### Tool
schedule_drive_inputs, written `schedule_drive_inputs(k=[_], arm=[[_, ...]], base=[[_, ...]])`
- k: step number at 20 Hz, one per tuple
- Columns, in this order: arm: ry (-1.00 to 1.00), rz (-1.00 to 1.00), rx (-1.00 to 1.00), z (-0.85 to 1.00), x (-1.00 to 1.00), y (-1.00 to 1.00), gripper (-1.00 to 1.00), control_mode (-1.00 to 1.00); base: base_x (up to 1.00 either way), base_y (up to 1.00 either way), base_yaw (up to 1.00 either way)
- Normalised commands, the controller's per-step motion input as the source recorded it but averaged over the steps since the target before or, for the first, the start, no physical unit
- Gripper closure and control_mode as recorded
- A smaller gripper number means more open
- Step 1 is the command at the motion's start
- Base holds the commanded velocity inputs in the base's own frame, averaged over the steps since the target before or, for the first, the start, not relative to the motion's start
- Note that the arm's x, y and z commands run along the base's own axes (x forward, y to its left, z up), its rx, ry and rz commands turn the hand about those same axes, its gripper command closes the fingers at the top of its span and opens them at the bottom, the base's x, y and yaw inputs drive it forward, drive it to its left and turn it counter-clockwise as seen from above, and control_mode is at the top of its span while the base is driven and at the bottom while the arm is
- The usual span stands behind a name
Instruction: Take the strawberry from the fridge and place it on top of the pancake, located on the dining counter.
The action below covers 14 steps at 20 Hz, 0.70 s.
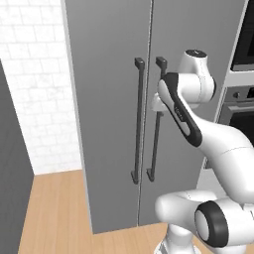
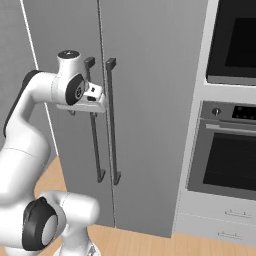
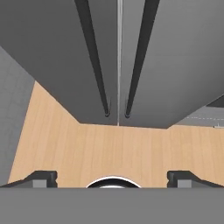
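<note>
The fridge (image 1: 114,114) stands shut, its two dark bar handles (image 2: 102,120) side by side at the door seam. The hand (image 3: 112,178) hangs high in front of them, its fingers spread wide with nothing between them, above the wooden floor (image 3: 109,151).

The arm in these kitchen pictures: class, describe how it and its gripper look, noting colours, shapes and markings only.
The arm is built of glossy white, rounded segments with dark grey to black joint discs and a dark strip along one link. The gripper ends a white, boxy hand and has two small dark, blocky finger tips. No cables are visible.
</note>
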Motion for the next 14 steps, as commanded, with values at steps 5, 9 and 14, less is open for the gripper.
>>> schedule_drive_inputs(k=[5, 9, 14], arm=[[0.00, 0.00, 0.00, 0.00, 0.00, 0.00, -1.00, 1.00], [0.00, 0.00, 0.00, 0.00, -0.03, -0.02, -1.00, -1.00], [-0.21, -0.01, 0.00, -0.01, 0.27, -0.19, -1.00, -1.00]], base=[[-0.35, 0.00, 0.00], [0.00, 0.00, 0.00], [0.00, 0.00, 0.00]])
